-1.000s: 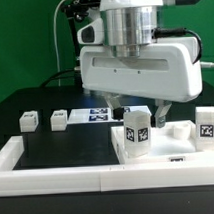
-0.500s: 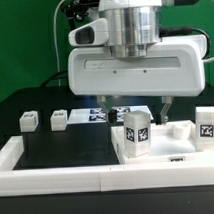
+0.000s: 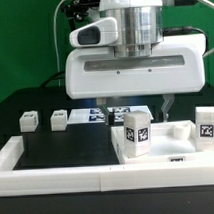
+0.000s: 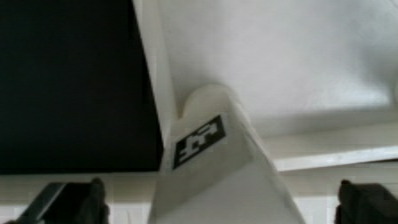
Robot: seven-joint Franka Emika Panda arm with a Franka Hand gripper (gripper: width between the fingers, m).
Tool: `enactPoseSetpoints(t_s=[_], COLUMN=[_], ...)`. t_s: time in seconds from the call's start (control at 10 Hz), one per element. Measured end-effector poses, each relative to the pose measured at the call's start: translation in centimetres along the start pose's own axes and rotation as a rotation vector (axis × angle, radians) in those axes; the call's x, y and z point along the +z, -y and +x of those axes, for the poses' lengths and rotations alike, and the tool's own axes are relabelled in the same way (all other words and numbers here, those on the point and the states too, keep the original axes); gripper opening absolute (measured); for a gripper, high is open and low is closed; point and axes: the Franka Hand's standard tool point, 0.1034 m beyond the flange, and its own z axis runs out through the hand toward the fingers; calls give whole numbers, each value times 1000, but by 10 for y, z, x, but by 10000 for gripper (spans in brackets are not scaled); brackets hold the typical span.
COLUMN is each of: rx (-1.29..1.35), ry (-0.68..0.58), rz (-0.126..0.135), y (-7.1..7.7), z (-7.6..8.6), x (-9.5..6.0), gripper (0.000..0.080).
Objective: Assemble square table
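The pincer [image 3: 135, 102] hung in the middle of the exterior view, its fingers [image 4: 71, 201] wide apart and gripping nothing. A tagged leg [image 3: 137, 131] stood below it. Nearest, along the bottom, ran the white border wall [image 3: 57, 177]. Behind it, at lower right, lay the square table slab [image 3: 169, 153], with another leg [image 3: 206, 127] by the right edge. Farther back on the black tabletop [image 3: 56, 147], at middle left, sat one small leg [image 3: 28, 120] and a second small leg [image 3: 59, 119], with the marker board [image 3: 95, 114] just beside them.

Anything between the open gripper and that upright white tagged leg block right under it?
Nothing visible. The open gripper hangs over the upright white tagged plastic leg block; the wrist view shows only that leg between its fingers.
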Motion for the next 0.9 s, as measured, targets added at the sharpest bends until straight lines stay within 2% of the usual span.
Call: enactPoseSetpoints(t_s=[0.4,0.6,0.8,0.9], rx=[-191,-344,-356,-356], ry=[1,0,0,0], rz=[-2,-20,-21,-21], y=[-1,-2,-2,-2], z=[0,1,1,1], x=[0,0,0,0], gripper=[649,649,637,460])
